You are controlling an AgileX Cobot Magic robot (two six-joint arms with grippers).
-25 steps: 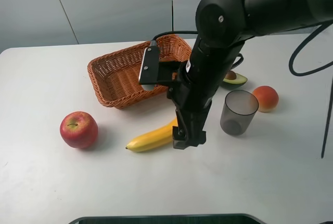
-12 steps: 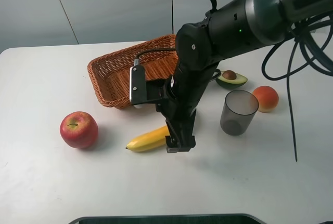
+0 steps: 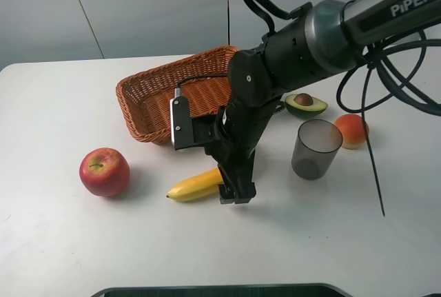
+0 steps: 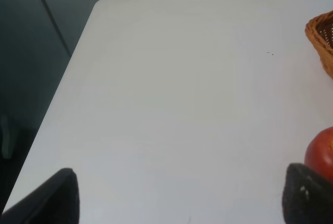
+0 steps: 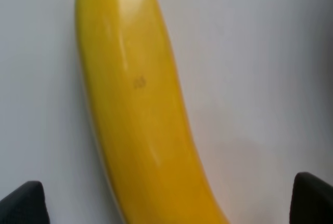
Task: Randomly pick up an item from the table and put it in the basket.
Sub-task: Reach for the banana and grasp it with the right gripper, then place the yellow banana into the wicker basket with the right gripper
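Note:
The yellow banana (image 3: pixel 196 185) lies on the white table (image 3: pixel 69 242), in front of the wicker basket (image 3: pixel 158 97). My right gripper (image 3: pixel 234 193) points down at the banana's middle, close to the tabletop. In the right wrist view the banana (image 5: pixel 135 89) fills the middle, and the gripper (image 5: pixel 166 198) is open with one fingertip (image 5: pixel 21 203) on each side of it. My left gripper (image 4: pixel 179 203) is open and empty above the table's left part (image 4: pixel 182 104). It does not show in the high view.
A red apple (image 3: pixel 104 171) sits left of the banana and also shows in the left wrist view (image 4: pixel 321 151). A grey translucent cup (image 3: pixel 315 149), a halved avocado (image 3: pixel 306 104) and a round orange-red fruit (image 3: pixel 353 130) stand right of the arm. The basket's rim (image 4: pixel 322 37) edges the left wrist view.
My right arm has swung left and down, bringing the gripper lower over the banana's middle. The banana and the other things have not moved.

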